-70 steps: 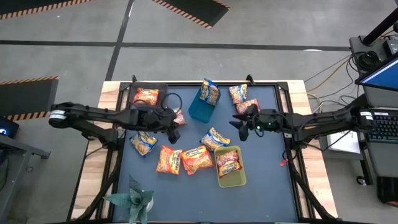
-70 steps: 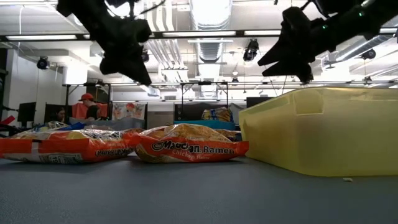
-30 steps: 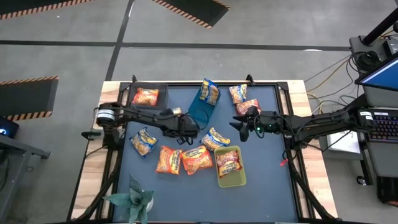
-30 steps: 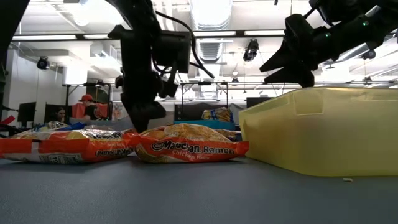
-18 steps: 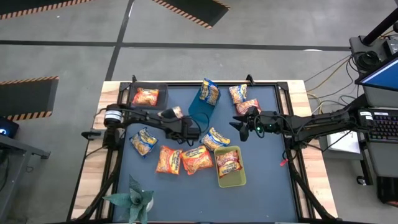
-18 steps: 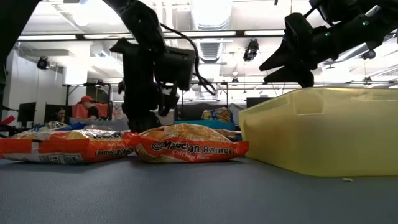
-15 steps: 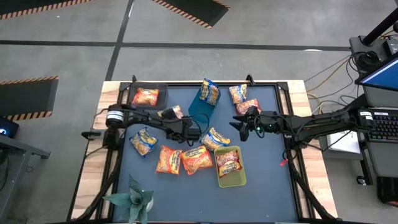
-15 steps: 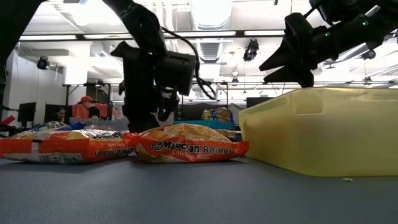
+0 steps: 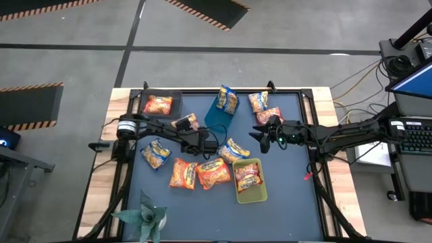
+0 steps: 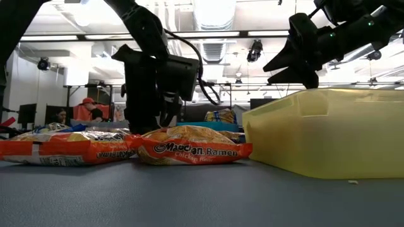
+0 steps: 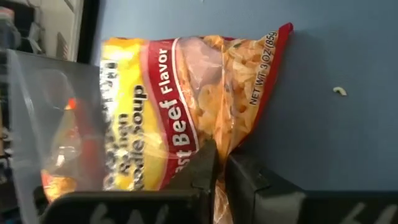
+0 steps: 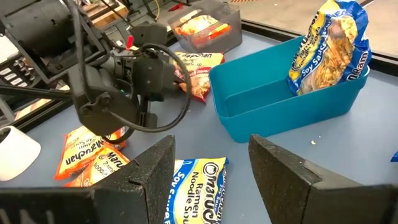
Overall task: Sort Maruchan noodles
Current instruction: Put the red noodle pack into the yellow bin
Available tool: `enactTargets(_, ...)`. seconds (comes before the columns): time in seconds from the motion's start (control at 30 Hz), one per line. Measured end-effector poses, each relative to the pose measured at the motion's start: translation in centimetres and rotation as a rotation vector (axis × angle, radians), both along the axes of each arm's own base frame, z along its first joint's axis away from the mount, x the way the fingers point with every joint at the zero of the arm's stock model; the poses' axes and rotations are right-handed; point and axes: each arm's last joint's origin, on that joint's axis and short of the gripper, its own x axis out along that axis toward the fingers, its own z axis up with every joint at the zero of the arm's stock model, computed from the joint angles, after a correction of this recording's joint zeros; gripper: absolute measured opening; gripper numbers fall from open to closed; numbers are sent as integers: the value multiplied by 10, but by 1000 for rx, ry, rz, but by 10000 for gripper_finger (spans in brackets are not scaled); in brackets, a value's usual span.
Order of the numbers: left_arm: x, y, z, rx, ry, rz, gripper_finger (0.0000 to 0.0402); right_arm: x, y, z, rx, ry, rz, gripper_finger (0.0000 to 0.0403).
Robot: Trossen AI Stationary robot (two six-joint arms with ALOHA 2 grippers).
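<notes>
Left jaws down at the dark blue table, closed against the edge of a red Roast Beef Flavor ramen packet; packet lying flat and stretching away from the fingertips, beside the blue bin. Right jaws hovering above the table, apart, holding nothing; below and ahead of them a blue-and-yellow Soy Sauce packet, beyond it the blue bin with another such packet standing inside. Orange chicken packets clustered on the table beside the yellow-green bin, one packet inside that bin.
</notes>
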Motion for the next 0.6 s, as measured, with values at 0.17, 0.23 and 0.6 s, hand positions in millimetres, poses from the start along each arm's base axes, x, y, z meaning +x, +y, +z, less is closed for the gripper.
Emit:
enactTargets(0.17,-5,-13,23,11,-32,-48,0,0,0,0,-6,4,14,192)
enactTargets(0.23,-8,-18,38,11,-63,-67,0,0,1,0,-7,5,26,192)
enactTargets(0.6,-37,-39,137,28,-334,-286,0,0,3,-1,-10,12,66,192)
